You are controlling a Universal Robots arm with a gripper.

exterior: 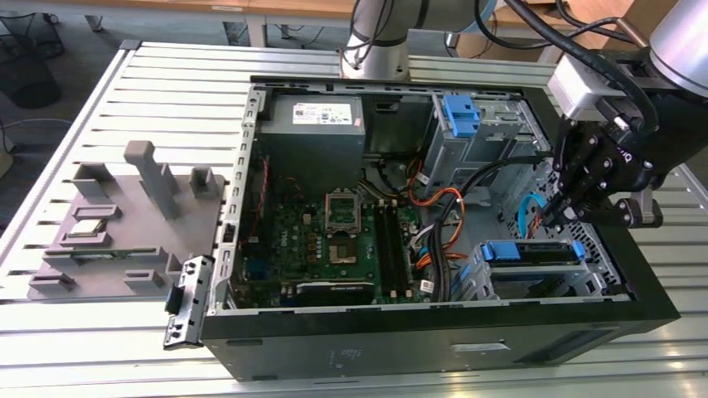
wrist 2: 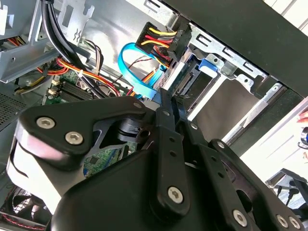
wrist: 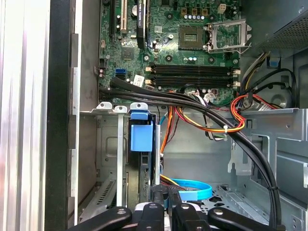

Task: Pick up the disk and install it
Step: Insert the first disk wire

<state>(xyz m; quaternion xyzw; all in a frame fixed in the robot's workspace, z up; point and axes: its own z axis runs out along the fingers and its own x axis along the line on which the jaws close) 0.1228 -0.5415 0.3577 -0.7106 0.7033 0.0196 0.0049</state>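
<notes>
Exterior view: the disk point(exterior: 529, 252) sits in the drive bay point(exterior: 487, 286), near the gripper point(exterior: 550, 223), at 6 o'clock from it; the jaws are nearly closed, most likely grasping the blue cable.

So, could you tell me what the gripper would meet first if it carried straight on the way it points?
Probably the case's metal floor ahead of the gripper, near the disk; depth is unclear, so it might slip past it.
</notes>
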